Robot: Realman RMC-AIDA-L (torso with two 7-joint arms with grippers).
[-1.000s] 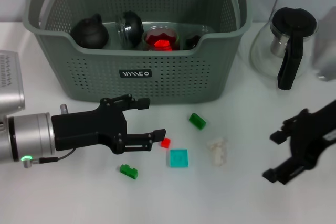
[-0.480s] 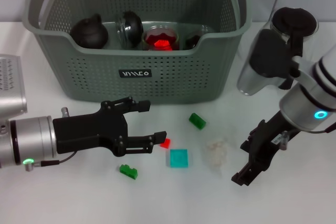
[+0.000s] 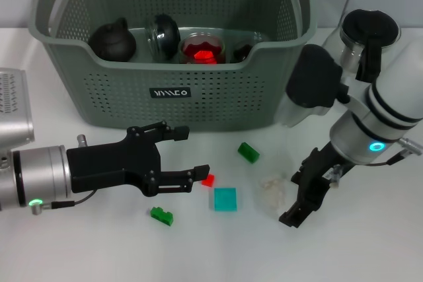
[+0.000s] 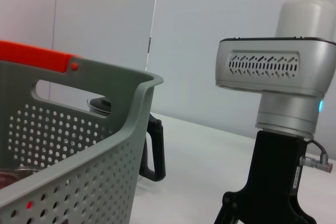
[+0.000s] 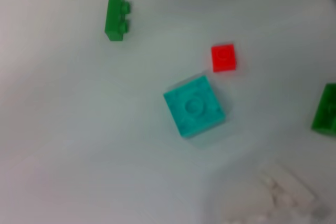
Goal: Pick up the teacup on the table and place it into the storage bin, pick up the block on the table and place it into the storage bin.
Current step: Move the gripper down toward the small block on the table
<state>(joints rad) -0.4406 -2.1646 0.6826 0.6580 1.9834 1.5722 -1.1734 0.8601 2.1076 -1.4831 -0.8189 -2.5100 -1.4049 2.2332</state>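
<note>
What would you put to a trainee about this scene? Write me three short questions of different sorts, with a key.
1. True or false: the teal block lies on the table between the left gripper and the right gripper.
2. Which colour of block lies closest to the left gripper's lower fingertip? A red, B white, C teal.
3. Fill in: ___ green blocks lie on the table in front of the storage bin.

Key: 1 true. 2 A, the red block. 3 two.
</note>
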